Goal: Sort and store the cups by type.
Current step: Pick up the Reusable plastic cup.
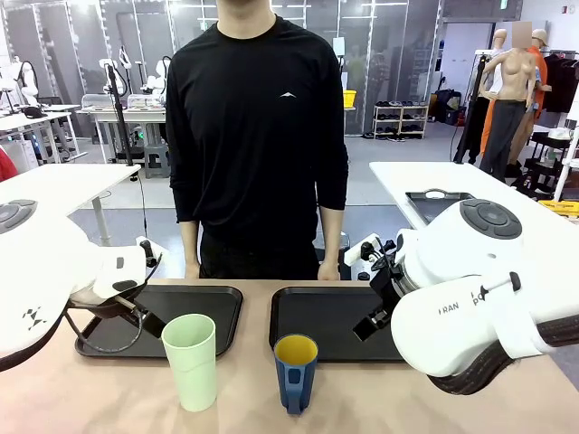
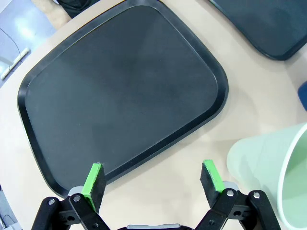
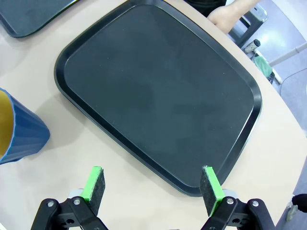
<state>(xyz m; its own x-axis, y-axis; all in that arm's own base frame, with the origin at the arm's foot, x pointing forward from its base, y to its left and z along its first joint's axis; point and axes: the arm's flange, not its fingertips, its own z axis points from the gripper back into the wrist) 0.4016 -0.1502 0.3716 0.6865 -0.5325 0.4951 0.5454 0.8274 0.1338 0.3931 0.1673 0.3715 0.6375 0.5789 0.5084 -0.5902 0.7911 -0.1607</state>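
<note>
A tall pale mint-green tumbler [image 1: 192, 360] stands upright on the table in front of the left tray; its side fills the lower right of the left wrist view [image 2: 268, 167]. To its right stands a shorter dark blue handled mug [image 1: 295, 371] with a yellow inside, seen at the left edge of the right wrist view [image 3: 21, 132]. My left gripper [image 2: 152, 182] hovers open over the near edge of the left tray, the tumbler just beside it. My right gripper [image 3: 153, 187] is open above the near edge of the right tray, the mug off to one side. Nothing sits between either pair of fingers.
Two black trays lie side by side beyond the cups, the left tray [image 1: 213, 303] and the right tray [image 1: 330, 303], both bare. A person in black stands at the far edge with arms hanging down. Bare tabletop surrounds the cups.
</note>
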